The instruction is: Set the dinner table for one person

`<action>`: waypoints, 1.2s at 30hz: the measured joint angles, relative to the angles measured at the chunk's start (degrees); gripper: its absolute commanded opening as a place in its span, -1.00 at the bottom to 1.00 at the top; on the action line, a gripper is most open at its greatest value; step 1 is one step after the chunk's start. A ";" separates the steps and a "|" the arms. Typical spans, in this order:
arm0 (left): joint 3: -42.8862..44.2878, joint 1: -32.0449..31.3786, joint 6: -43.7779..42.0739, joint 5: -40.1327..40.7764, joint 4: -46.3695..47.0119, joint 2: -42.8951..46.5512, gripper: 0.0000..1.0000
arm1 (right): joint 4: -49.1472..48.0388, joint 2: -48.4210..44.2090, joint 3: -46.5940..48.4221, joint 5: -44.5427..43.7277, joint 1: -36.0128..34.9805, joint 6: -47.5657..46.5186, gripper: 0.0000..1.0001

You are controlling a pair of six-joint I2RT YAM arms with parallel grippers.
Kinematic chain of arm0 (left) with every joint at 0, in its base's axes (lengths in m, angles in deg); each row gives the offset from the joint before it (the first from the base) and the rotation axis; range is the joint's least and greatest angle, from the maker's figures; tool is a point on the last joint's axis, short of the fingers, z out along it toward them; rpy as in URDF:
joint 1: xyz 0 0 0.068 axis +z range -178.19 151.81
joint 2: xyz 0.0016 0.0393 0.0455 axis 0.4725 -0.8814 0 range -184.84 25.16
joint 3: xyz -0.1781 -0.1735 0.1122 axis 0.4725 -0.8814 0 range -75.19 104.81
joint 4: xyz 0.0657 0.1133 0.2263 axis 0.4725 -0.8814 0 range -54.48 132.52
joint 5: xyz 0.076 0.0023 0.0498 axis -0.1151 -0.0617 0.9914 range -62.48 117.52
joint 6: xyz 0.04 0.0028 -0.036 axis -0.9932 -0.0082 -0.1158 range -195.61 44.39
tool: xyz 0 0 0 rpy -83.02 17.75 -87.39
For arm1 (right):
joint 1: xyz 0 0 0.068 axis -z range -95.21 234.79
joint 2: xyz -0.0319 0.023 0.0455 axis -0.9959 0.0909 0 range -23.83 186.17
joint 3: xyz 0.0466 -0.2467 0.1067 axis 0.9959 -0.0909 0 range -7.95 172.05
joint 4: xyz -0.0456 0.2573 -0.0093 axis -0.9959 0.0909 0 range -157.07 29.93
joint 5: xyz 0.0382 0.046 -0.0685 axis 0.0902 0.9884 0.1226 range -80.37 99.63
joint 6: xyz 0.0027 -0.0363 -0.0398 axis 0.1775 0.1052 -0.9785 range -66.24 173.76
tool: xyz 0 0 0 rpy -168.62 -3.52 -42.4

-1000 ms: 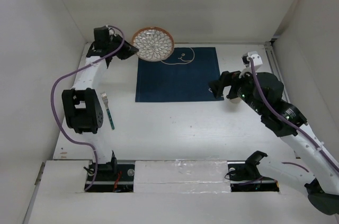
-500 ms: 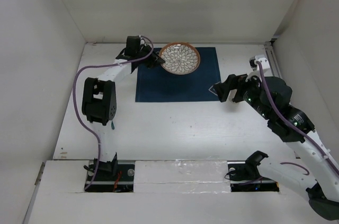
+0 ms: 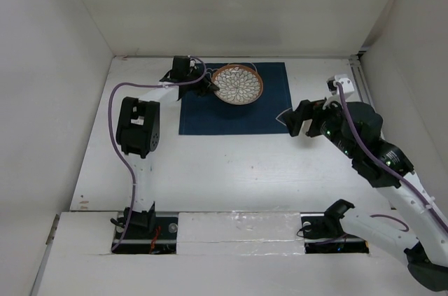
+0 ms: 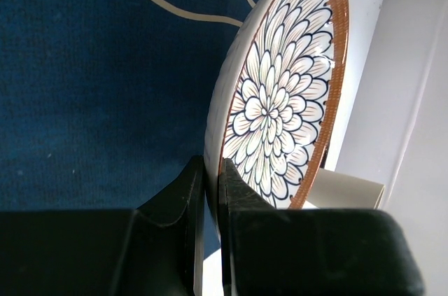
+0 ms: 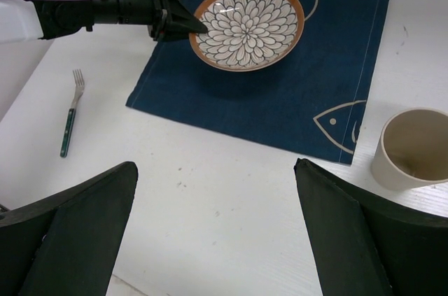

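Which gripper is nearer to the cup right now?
Right. The right gripper hangs open beside the cup at the right edge of the mat; the left gripper is across the mat, shut on the rim of the plate.

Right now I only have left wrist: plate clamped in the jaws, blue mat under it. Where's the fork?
Observer: The fork lies flat on the bare white table, off the left edge of the mat, tines pointing toward the far wall.
Operator: Cup?
Observer: The cup stands upright on the table, just beside the mat's near right corner. It looks empty.
Operator: Right arm in my way?
Observer: Doesn't look like it. The right gripper is open, holds nothing, and hangs over bare table on the near side of the mat, well apart from the plate.
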 measured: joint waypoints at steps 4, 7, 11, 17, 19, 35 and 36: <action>0.00 -0.33 0.00 -0.09 1.46 -0.94 -1.00 | -0.09 1.05 -0.44 0.04 0.00 0.00 1.00; 0.00 -0.68 0.00 -0.11 1.99 -1.57 -1.00 | -0.15 1.57 -0.63 0.24 0.00 0.00 1.00; 0.00 -0.83 0.00 -0.11 2.29 -2.45 -1.00 | -0.13 1.62 -0.76 0.68 0.42 0.00 1.00; -0.68 -0.96 0.00 0.11 2.47 -3.26 -0.90 | -0.17 1.60 -1.01 0.96 0.68 -0.04 1.00; -0.90 -0.96 0.00 0.04 2.49 -3.28 -0.75 | -0.20 1.60 -1.18 1.11 0.68 -0.09 1.00; -0.92 -0.96 0.24 4.70 -0.52 -0.81 1.00 | -0.42 1.88 -1.70 1.46 1.11 -0.17 1.00; -0.92 -0.96 0.15 5.66 -1.46 0.13 1.00 | -0.42 2.23 -1.70 0.66 1.11 -0.15 1.00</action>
